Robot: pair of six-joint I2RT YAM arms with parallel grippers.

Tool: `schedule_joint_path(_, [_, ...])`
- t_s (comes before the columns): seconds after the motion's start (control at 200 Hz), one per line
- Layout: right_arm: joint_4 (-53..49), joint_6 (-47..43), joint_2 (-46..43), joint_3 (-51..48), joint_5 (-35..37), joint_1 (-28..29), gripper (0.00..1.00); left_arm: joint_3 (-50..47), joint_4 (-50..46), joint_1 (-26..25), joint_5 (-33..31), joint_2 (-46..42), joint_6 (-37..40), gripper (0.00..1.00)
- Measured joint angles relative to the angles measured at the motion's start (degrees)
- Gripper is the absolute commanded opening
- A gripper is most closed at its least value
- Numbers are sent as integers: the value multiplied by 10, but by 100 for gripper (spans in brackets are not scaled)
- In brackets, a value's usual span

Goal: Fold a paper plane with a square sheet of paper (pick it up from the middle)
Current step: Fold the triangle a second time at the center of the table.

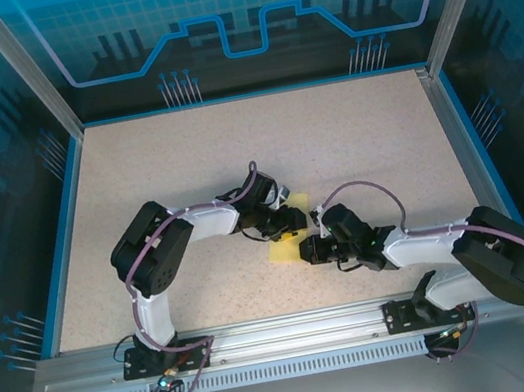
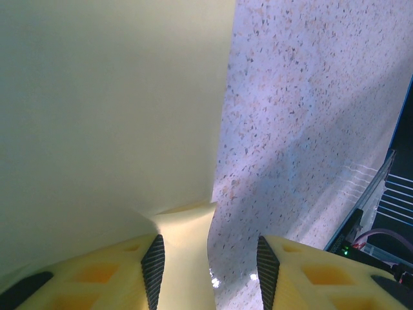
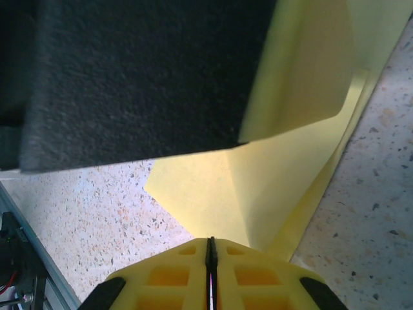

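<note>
Seen from above, both your arms crowd over the yellow paper (image 1: 282, 252), which lies on the table (image 1: 354, 139) toward its near edge, between the left claw (image 1: 293, 223) and the right claw (image 1: 314, 248). They sit so close together that one careless move could knock them into each other or drag the paper askew. In the left wrist view, the left claw's jaws stand partly spread. A raised flap of paper (image 2: 184, 245) sits in the gap against one pad (image 2: 153, 261), and the other pad is clear of it. If you close now you may crush that flap into a stray crease; if you lift, it may simply slip out. In the right wrist view, the right claw (image 3: 210, 258) is pressed shut at the paper's folded edge, though you cannot tell whether it nips the paper. If it does, pulling away could tear or unfold the layers. A dark block (image 3: 129, 77), probably the other arm, looms close over the fold, so watch for a bump.
</note>
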Motion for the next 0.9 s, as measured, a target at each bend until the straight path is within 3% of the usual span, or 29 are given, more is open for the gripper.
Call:
schedule_joint_path(0.325, [11, 0, 51, 0, 0, 0, 9, 0, 0, 0, 0, 0, 1, 46])
schedule_joint_path(0.9, [23, 2, 61, 0, -5, 0, 7, 1, 0, 0, 4, 2, 3, 46])
